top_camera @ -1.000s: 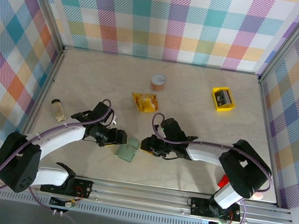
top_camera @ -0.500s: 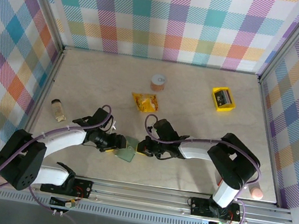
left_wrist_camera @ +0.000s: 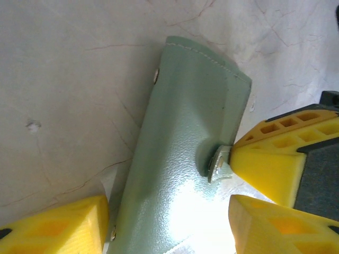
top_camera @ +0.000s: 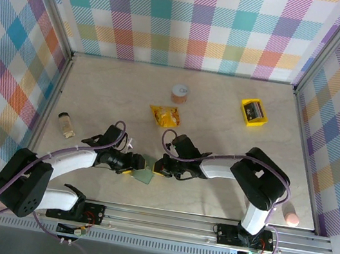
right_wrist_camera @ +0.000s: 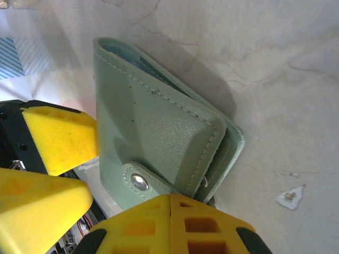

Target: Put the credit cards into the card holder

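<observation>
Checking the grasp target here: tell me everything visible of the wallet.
The wallet is sage green, grained like soft leather, with stitched edges. It lies folded on the table, and a bluish layer shows inside the fold. A tab with a metal snap sits at one edge. The right fingers, shut, touch the tab's tip. The left fingers stand open on either side of the wallet.

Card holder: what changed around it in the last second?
The right end effector slid left to the card holder and closed, apparently on its snap tab; its elbow folded inward. The left end effector eased slightly toward the near edge, open astride it. The card holder hardly moved; snack packet and yellow tray stayed put.
</observation>
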Motion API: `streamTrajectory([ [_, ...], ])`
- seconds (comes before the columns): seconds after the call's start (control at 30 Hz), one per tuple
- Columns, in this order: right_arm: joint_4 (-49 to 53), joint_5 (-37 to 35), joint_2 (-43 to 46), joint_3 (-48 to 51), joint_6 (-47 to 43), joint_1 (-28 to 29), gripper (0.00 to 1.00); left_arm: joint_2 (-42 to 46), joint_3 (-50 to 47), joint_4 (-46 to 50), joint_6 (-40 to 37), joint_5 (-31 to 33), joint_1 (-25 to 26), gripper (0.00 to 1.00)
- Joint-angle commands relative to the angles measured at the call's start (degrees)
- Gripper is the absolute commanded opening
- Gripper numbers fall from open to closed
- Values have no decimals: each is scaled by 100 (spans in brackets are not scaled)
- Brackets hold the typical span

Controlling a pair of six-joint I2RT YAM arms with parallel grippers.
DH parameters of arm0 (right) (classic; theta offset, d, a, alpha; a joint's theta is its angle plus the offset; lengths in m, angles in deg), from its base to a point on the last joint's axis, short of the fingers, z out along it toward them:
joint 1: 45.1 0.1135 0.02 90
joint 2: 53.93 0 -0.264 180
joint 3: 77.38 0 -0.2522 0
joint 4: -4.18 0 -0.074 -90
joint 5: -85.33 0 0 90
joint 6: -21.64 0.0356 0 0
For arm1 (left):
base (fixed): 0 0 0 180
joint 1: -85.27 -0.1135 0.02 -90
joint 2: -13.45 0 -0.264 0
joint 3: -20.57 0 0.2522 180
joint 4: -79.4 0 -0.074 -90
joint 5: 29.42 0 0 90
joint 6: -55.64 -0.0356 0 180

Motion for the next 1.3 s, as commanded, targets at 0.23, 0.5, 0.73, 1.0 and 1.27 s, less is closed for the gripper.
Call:
streamTrajectory([
  [0.23,181,-220,-267,-53,212,37,0,-74,-157,-463,155,-533,32,53],
  [0.5,114,-267,-348,26,325,37,0,69,-55,145,26,184,41,56],
  [0.73,58,-284,-348,61,371,37,0,-38,-158,-313,118,-339,76,53],
  [1.0,-49,-318,-373,149,457,37,0,460,-446,-1297,580,-1017,76,44],
  [1.27,-250,-306,-368,254,549,35,0,544,-509,-1633,749,-1142,76,30],
])
